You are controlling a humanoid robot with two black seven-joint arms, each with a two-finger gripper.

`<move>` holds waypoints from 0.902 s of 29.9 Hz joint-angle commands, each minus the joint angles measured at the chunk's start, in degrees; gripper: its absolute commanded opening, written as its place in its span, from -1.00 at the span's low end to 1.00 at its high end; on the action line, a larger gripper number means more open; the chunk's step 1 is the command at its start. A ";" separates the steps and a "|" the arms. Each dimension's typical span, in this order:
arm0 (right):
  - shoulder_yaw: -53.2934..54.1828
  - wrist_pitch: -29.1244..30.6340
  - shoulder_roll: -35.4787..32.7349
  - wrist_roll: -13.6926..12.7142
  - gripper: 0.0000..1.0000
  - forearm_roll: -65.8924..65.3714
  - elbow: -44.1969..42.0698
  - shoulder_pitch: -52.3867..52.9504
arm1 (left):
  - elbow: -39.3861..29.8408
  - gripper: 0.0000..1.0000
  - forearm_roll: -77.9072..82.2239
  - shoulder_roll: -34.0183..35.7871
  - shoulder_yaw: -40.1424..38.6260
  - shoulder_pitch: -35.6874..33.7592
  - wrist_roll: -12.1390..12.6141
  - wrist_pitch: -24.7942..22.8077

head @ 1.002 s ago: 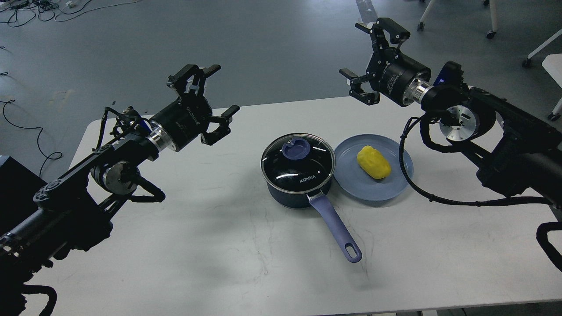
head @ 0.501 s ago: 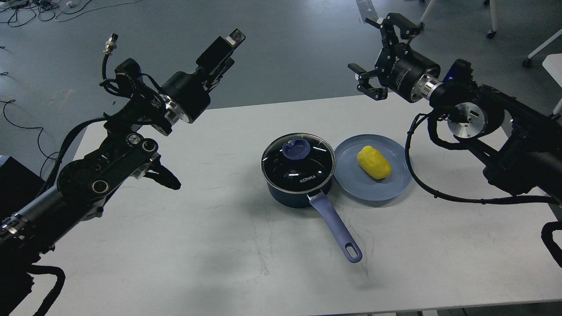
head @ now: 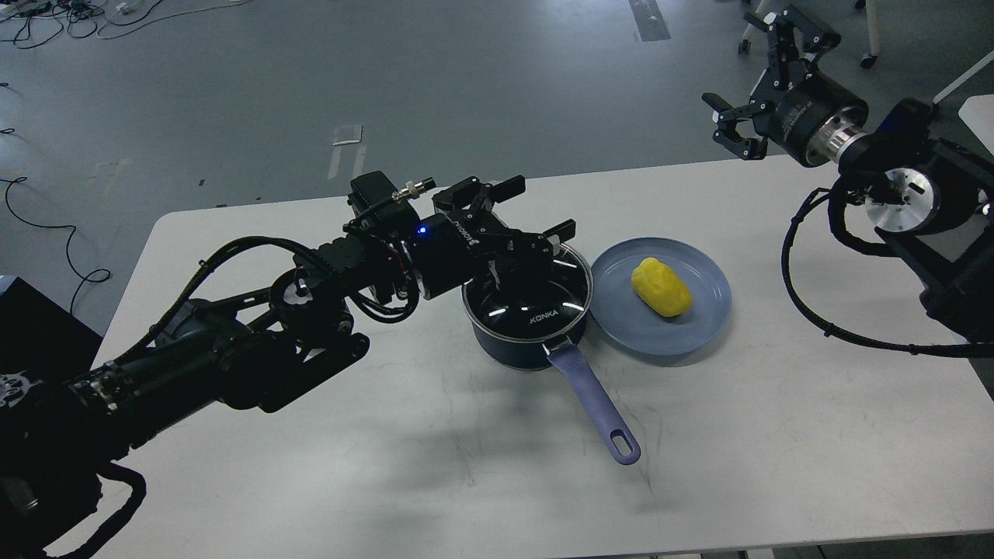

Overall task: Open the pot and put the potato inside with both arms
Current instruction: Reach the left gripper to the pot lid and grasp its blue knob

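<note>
The dark navy pot stands mid-table with its glass lid on it. Its lavender handle points toward the front right. My left gripper is open and hangs right over the lid, hiding the lid's blue knob. The yellow potato lies on a light-blue plate just right of the pot. My right gripper is open and empty, raised high beyond the table's far right corner, well away from the potato.
The white table ends at a far edge behind the pot and a near edge at the bottom. Cables lie on the grey floor at the far left. Chair legs stand at the far right.
My left arm has swung right and down from high over the table's left side to just above the pot lid. My right arm has moved to the right.
</note>
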 commanded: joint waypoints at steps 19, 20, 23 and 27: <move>0.16 -1.91 -3.95 -0.13 1.00 5.55 -0.68 -0.68 | 11.52 1.00 2.65 -4.75 4.74 1.31 -1.19 0.43; 0.16 -1.91 -3.95 -0.13 1.00 5.55 -0.68 -0.68 | 11.61 1.00 2.56 -4.67 4.65 1.49 -1.19 0.43; 0.16 -1.91 -3.95 -0.13 1.00 5.55 -0.68 -0.68 | 11.61 1.00 2.47 -4.66 4.65 1.67 -1.19 0.43; -0.01 -2.00 -4.04 -0.13 1.00 5.55 -0.77 -0.77 | 11.70 0.97 2.39 -4.66 4.65 2.81 -1.19 0.35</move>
